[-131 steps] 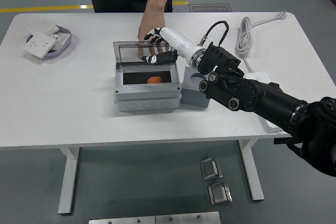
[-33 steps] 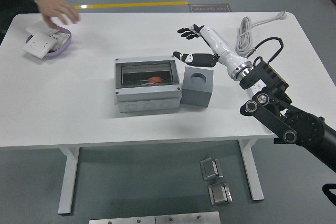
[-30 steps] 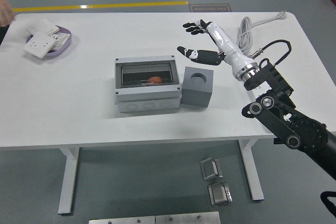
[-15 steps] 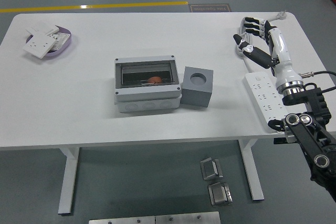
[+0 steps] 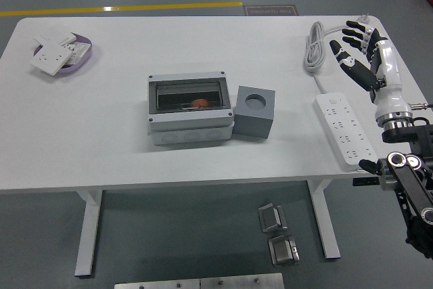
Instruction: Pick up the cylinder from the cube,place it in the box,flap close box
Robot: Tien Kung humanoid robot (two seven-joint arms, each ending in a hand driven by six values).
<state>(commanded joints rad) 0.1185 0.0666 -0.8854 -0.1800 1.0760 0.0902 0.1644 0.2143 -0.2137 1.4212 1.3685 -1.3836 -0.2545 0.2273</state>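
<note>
The grey box (image 5: pixel 190 109) stands at the table's middle with its clear flap shut over the top. The orange cylinder (image 5: pixel 198 103) shows through the flap, inside the box. The grey cube (image 5: pixel 256 111) with a round hole in its top stands against the box's right side, its hole empty. My right hand (image 5: pixel 358 49) is raised over the table's far right edge, fingers spread, holding nothing. My left arm is out of view.
A white power strip (image 5: pixel 346 128) lies at the right with its coiled cable (image 5: pixel 315 45) behind it. A purple dish (image 5: pixel 65 53) with white sockets sits at the far left. Metal parts lie on the floor below.
My right hand has drawn back from the box and cube to the table's right edge. The person's hand left the box, then the view. The flap is now down.
</note>
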